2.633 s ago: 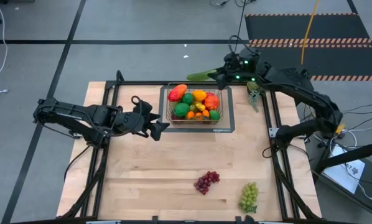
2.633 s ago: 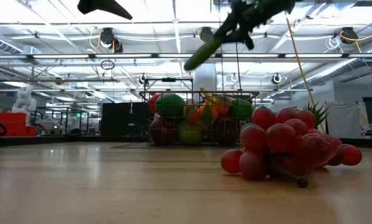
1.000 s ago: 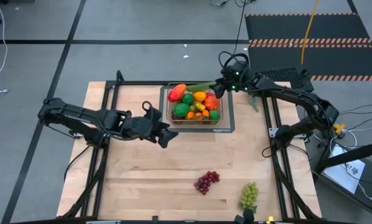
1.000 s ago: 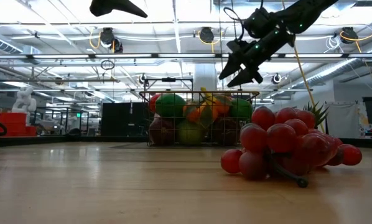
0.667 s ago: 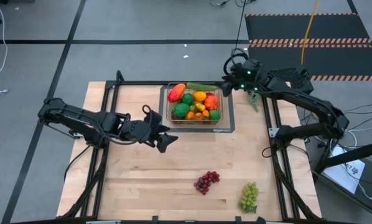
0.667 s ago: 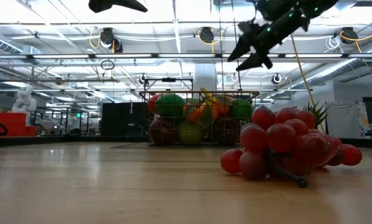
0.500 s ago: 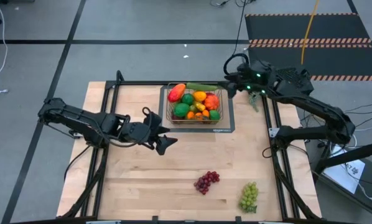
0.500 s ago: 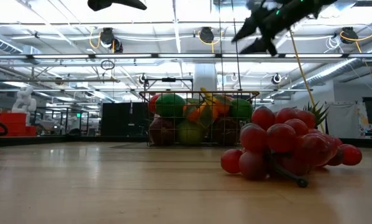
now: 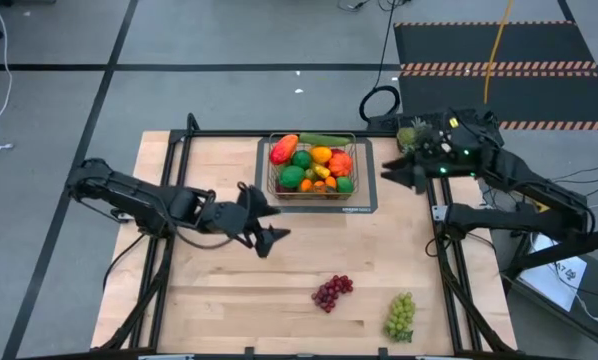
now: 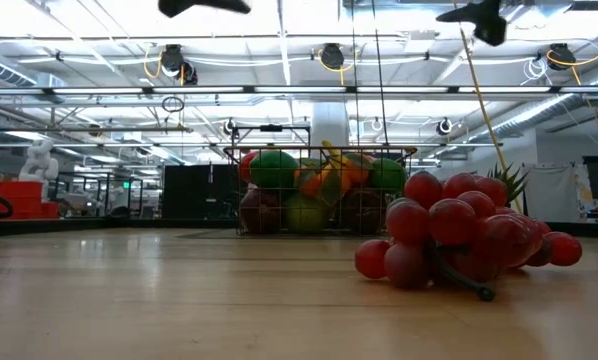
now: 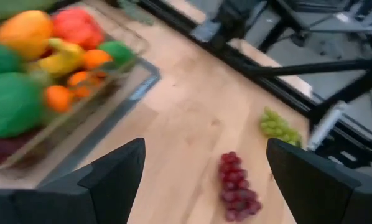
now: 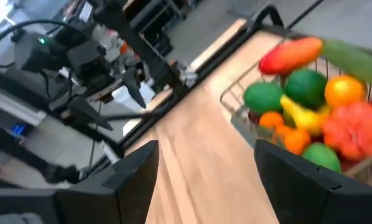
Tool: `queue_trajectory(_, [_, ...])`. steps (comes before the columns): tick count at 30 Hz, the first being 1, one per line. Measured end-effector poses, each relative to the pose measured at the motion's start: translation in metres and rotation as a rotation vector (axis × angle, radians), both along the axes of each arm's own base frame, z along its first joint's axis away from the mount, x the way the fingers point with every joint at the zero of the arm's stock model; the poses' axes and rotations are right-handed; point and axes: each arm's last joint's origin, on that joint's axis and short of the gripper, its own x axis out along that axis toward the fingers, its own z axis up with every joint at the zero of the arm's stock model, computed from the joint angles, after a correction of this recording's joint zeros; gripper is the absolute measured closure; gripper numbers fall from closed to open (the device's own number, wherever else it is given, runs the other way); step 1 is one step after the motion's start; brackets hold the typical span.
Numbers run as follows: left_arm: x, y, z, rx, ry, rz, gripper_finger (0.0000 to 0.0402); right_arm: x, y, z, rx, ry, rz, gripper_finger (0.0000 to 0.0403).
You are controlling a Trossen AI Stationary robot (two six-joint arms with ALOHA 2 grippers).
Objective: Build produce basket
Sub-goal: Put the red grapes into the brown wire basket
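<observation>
High view: full basket, both grippers empty

Basket point(image 9: 314, 168) heaped with produce at table's far edge. Purple grapes point(image 9: 331, 292) and green grapes point(image 9: 400, 315) near front. Left gripper point(image 9: 272, 238) spread wide between basket and grapes. Right gripper point(image 9: 397, 174) parted, beside basket.

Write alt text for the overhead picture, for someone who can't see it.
A wire basket full of toy fruit sits at the wooden table's far edge. Purple grapes and green grapes lie loose near the front. The left gripper and right gripper hover open, empty.
</observation>
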Motion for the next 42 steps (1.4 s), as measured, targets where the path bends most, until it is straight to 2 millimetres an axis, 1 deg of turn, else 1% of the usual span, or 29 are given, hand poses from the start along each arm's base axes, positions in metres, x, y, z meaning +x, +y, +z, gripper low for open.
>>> queue_trajectory(3, [0.015,-0.016,-0.006,-0.006,-0.046,-0.069,0.0066,-0.011,0.009,-0.003,0.003,0.036,0.027,0.0151])
queue_trajectory(6, [0.031,-0.036,-0.017,-0.034,-0.102,-0.114,0.0066,-0.019,0.013,-0.004,-0.014,0.061,0.049,0.0157])
queue_trajectory(9, [0.045,-0.055,-0.034,-0.073,-0.107,-0.133,0.0067,-0.026,0.016,-0.007,-0.04,0.089,0.065,0.0162])
queue_trajectory(13, [0.062,-0.082,-0.058,-0.145,0.019,-0.107,0.0067,-0.031,0.018,-0.01,-0.069,0.126,0.083,0.0167])
queue_trajectory(17, [0.084,-0.112,-0.078,-0.21,0.156,-0.112,0.0067,-0.033,0.019,-0.011,-0.121,0.137,0.134,0.017])
queue_trajectory(22, [0.113,-0.15,-0.107,-0.245,0.229,-0.106,0.0067,-0.033,0.021,-0.011,-0.164,0.12,0.227,0.017])
queue_trajectory(27, [0.135,-0.179,-0.142,-0.298,0.271,-0.062,0.0067,-0.034,0.025,-0.011,-0.11,0.09,0.329,0.017])
queue_trajectory(30, [0.147,-0.186,-0.151,-0.306,0.273,-0.056,0.0067,-0.035,0.027,-0.01,-0.057,0.072,0.376,0.017])
queue_trajectory(33, [0.154,-0.184,-0.158,-0.281,0.315,-0.036,0.0081,-0.036,0.028,-0.009,-0.039,0.062,0.401,0.017])
queue_trajectory(37, [0.155,-0.179,-0.171,-0.266,0.393,-0.025,0.0121,-0.038,0.029,-0.009,-0.04,0.051,0.412,0.017])
queue_trajectory(42, [0.149,-0.176,-0.178,-0.261,0.47,0.002,0.0175,-0.039,0.03,-0.009,-0.05,0.051,0.429,0.017])
